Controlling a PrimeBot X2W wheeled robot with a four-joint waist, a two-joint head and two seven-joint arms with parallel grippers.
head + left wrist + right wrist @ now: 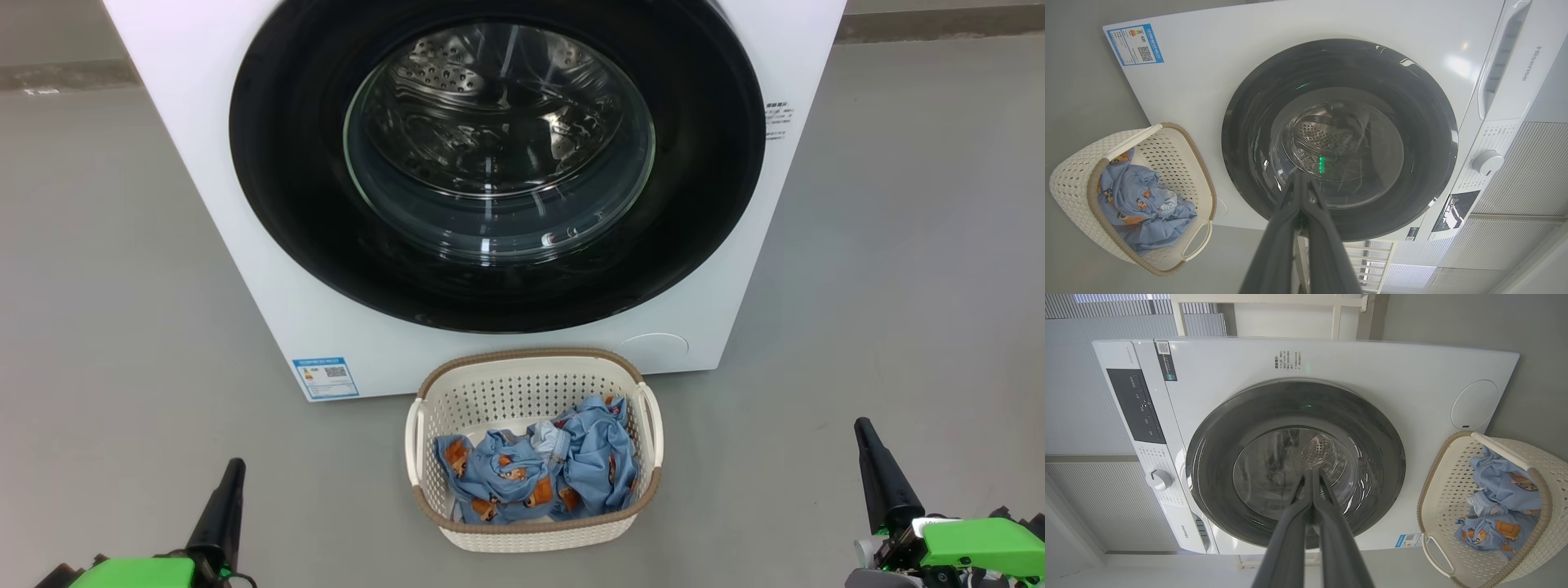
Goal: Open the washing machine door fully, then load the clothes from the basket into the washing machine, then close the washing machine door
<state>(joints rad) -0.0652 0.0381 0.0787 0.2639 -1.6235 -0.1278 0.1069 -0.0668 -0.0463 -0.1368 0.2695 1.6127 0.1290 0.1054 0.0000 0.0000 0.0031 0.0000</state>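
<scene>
Well, washing machine (pixel 200 122) sits at upper centre of head view, w/ washing machine door (pixel 302 212) flush against its front, i.e. closed. On the floor (pixel 122 327) just below it, lower centre, stands the basket (pixel 535 531), clothes (pixel 531 474) bunched inside. At lower left is left pincer (pixel 235 469), at lower right is right pincer (pixel 864 429). Both have fingers pressed together, holding nothing, well apart from basket & door.
</scene>
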